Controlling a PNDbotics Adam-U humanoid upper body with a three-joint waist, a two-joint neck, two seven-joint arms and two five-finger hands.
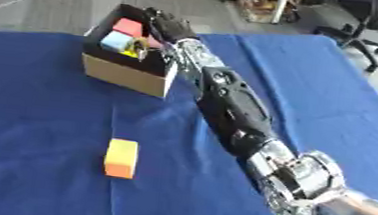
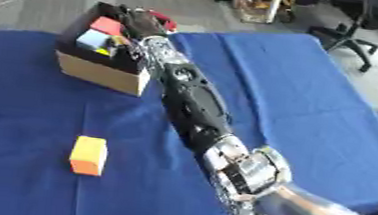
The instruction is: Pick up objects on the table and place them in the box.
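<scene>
floor (image 1: 54, 0): grey | office chair (image 1: 359, 27): black, far right | tablecloth (image 1: 334, 94): blue

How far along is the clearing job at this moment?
Done: a red block and a light blue block lie in the brown cardboard box. In hand: the right hand reaches over the box; its fingers are unclear. Left: one orange-and-yellow block on the blue tablecloth.

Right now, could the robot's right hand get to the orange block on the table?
Probably yes. The right hand is over the box, and the orange block lies alone on the blue cloth, nothing around it. The arm would have to swing back first.
</scene>
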